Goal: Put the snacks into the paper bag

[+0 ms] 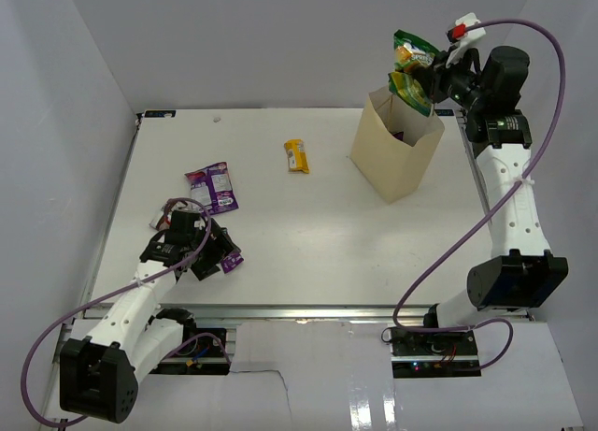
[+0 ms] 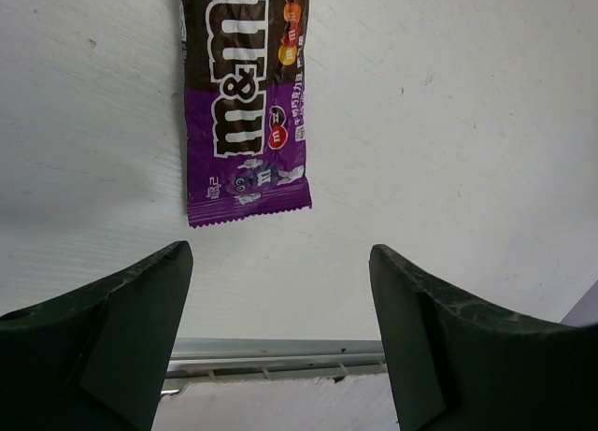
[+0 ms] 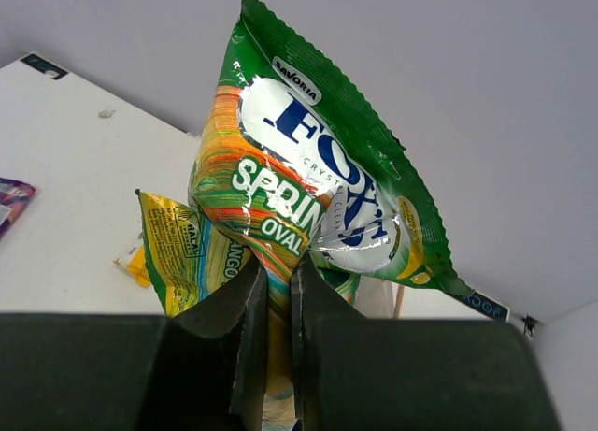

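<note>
left gripper [image 2: 278, 263] at 8 o'clock on the table [image 1: 308, 253], low near the front rail [image 2: 280, 349], jaws wide, nothing between them

left wrist view: purple M&M's pack [image 2: 248, 104] flat on the table at 12 o'clock from the fingers, clear of both. White "m&m" lettering, brown top half, purple bottom half, small print too fine to read

top view: one purple pack [image 1: 231, 260] right beside the left gripper at its 3 o'clock; cannot tell if they touch. One more purple candy pack lies at 10 o'clock next to a brown-and-white one, apart from the gripper

small yellow-orange bar [image 1: 297, 156] lies alone at 12 o'clock, label unreadable

paper bag [image 1: 397, 155] upright at 2 o'clock, mouth open

right gripper [image 3: 278, 300] up in the air over the bag's far rim, jaws pinched narrow on the middle of the green pack [image 3: 308, 179]. Readable: "SAVORIA", "FOX'S", "SPRING", "OVAL"

the same pack's yellow other end hangs just at 9 o'clock, "HALAL" mark and "NGO" visible. The pack sits above the bag mouth, not inside

purple cable [image 1: 551, 76] loops off the right arm, clear of the bag
</note>
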